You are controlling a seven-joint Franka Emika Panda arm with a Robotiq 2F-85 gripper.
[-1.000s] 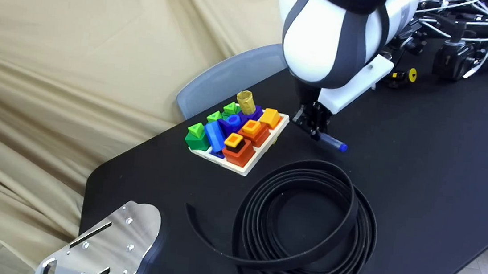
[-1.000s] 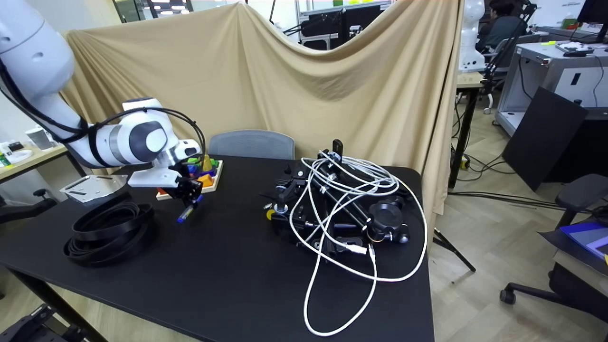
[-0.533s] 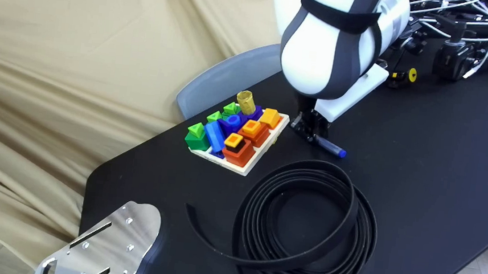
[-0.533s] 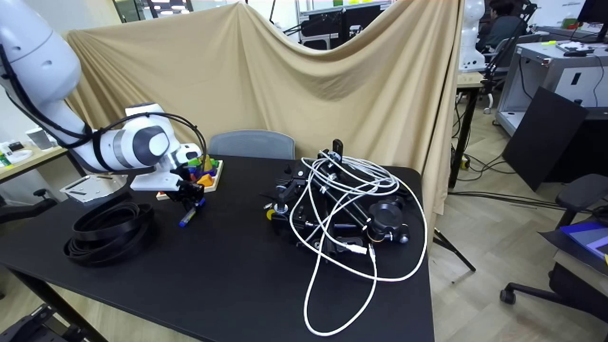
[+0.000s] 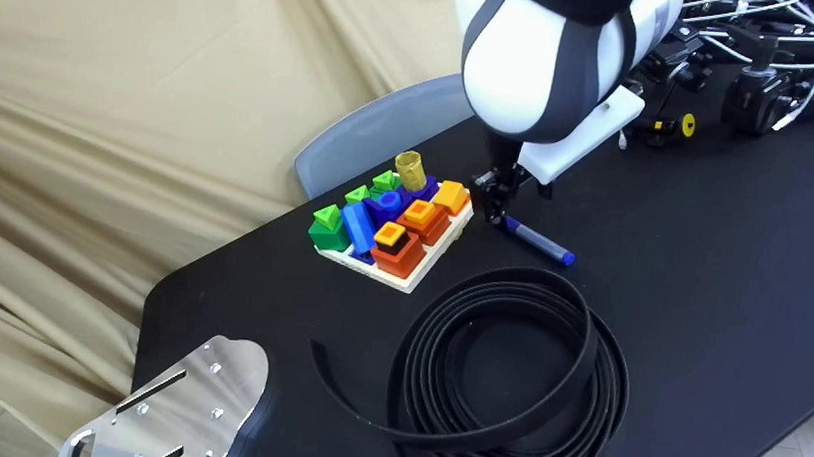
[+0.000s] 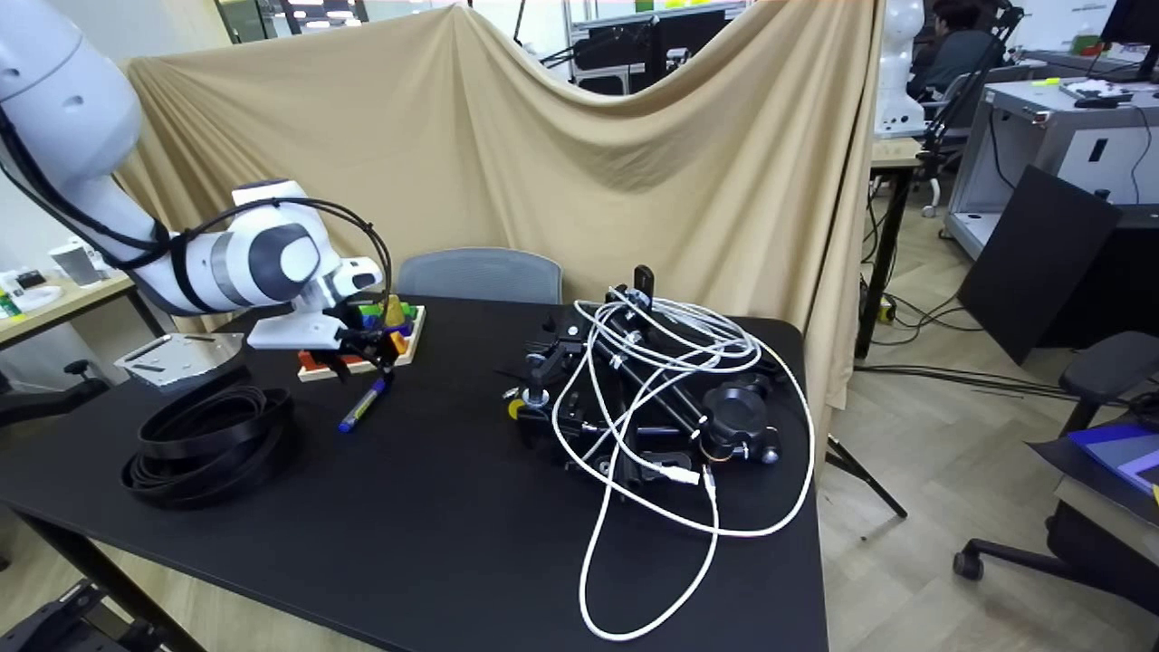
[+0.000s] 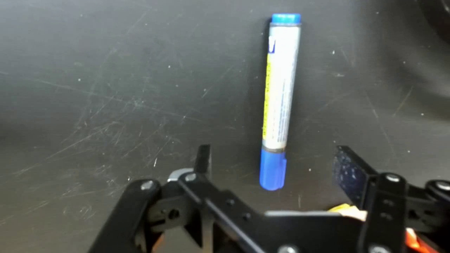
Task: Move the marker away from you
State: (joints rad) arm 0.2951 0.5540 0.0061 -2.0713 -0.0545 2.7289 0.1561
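A marker (image 7: 279, 88) with a blue cap and a white and yellow label lies flat on the black table, seen whole in the wrist view. In both exterior views the marker (image 5: 540, 241) rests near the coiled black strap. My gripper (image 7: 273, 154) stands open above the marker's capped end, with one finger well off to each side and touching neither side of it. From outside, the gripper (image 6: 365, 369) is just above the cap end of the marker (image 6: 364, 405), and the arm partly covers that area.
A shape-sorter board (image 5: 408, 282) with coloured blocks sits close beside the gripper. The coiled black strap (image 5: 507, 432) lies near the marker. A metal plate (image 5: 200, 395) is at one end of the table, and tripod gear with white cables (image 6: 652, 389) at the other.
The marker was gripped and tilted above the table one second ago, then came down. Now the fingers have spread, the marker lies loose, and my gripper has risen slightly away from it.
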